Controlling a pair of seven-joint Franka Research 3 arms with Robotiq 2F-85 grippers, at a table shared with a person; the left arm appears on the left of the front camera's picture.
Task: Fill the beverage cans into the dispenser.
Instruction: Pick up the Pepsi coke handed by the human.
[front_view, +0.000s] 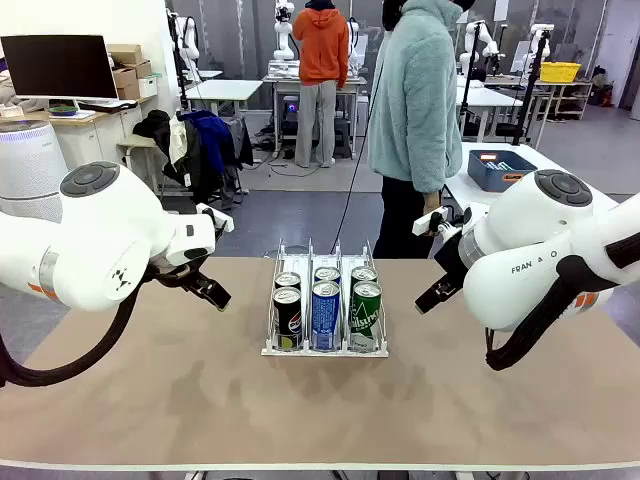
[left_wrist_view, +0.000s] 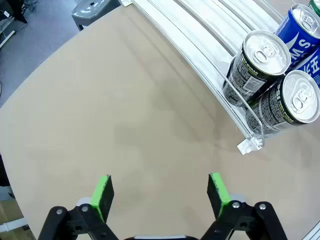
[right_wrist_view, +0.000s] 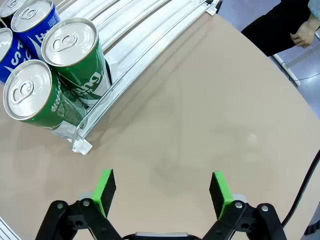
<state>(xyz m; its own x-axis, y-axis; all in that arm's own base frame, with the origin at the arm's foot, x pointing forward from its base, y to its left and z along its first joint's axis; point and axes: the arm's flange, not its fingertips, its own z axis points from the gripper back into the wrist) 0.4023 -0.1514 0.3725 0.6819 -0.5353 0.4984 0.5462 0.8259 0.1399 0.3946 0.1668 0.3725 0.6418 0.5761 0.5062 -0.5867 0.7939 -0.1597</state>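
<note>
tan desk (front_view: 150, 400) spans the front view, near edge along the bottom, wide bare surface left, right and in front of the rack. left arm (front_view: 80, 240) comes in from the left, right arm (front_view: 540, 250) from the right, both raised off the desk and well apart from the rack. person (front_view: 415, 100) in a pale fleece stands at the far edge, right of centre. front view gives the torso, right wrist view catches a hand (right_wrist_view: 305, 35) beyond the desk's far edge.

dispenser (front_view: 325, 351) sits mid-desk, three lanes, front lip toward the robot. each lane holds two cans at the front end, back halves of the lanes bare. the wrist views show the bare rails (left_wrist_view: 200, 30) running away from the cans. left lane black pepsi cans (front_view: 288, 315), middle blue cans (front_view: 326, 312), right lane green cans (front_view: 366, 315), all upright. left wrist view shows the black tops (left_wrist_view: 257, 65) from above, right wrist view the green tops (right_wrist_view: 75, 55).

left pincer (left_wrist_view: 160, 187) is spread wide, nothing between the green pads, over bare desk beside the rack's left corner. right pincer (right_wrist_view: 161, 182) is likewise wide and holding nothing, over bare desk off the right corner.
</note>
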